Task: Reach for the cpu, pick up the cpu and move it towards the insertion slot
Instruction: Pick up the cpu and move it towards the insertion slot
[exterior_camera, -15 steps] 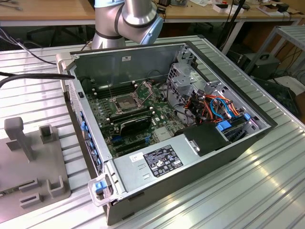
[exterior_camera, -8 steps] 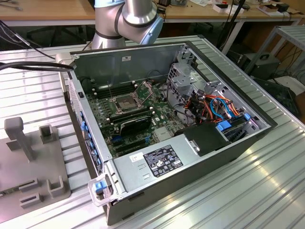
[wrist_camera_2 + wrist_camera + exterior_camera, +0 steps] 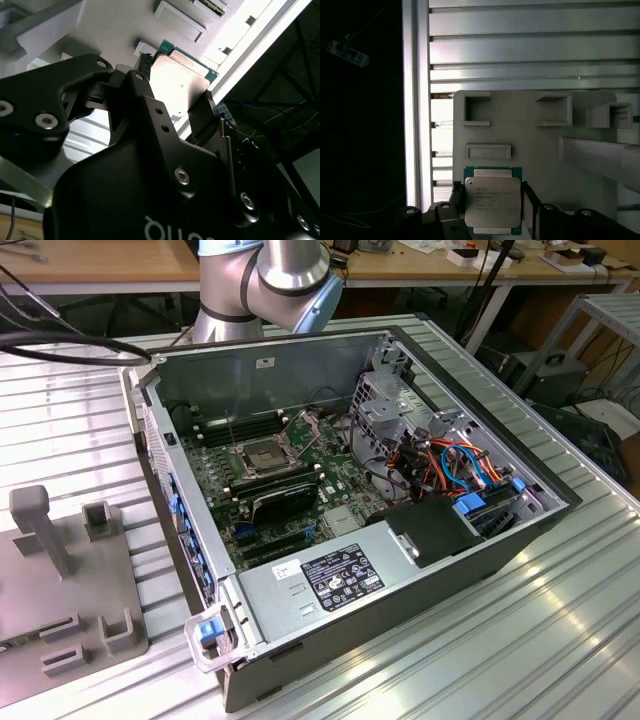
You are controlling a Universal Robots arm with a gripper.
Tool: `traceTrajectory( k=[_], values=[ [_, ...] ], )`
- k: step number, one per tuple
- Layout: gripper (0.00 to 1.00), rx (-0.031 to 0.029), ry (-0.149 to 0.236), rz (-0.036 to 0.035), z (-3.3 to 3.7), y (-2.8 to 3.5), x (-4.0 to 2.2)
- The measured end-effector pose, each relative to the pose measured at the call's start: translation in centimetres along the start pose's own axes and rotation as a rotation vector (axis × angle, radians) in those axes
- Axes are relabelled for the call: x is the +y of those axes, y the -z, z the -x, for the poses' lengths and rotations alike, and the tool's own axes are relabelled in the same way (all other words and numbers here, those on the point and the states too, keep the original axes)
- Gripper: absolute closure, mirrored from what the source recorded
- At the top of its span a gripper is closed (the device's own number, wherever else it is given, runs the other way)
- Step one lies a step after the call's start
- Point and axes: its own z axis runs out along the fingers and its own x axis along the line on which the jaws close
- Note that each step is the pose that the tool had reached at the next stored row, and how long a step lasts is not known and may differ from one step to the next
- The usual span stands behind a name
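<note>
The cpu, a square silver-lidded chip on a green board, sits between my gripper's two black fingers, which press on its two opposite edges. It is just above the grey fixture plate, near one end of it. In the second wrist view the cpu shows the same way inside the gripper. The insertion slot, a silver frame around a dark centre, lies on the motherboard in the open computer case, with its metal retention plate tilted up. The fixture plate lies at the exterior view's left.
The arm's base stands behind the case. Inside are black memory slots, a black card, a power supply, a drive cage and coloured cables. Upright grey blocks rise from the fixture plate on the ribbed metal table.
</note>
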Motion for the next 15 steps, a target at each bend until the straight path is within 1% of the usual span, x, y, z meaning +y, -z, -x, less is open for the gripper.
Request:
traceTrajectory(
  k=[8,10,11,15],
  values=[
    [0.45,0.0002,0.000,0.0000,-0.02,1.88,0.08],
    [0.45,0.0003,0.000,-0.0001,-0.03,2.41,0.11],
    [0.45,0.0003,0.000,0.0000,-0.04,2.78,0.13],
    [0.45,0.0005,0.000,-0.0001,-0.05,3.68,0.17]
  ],
)
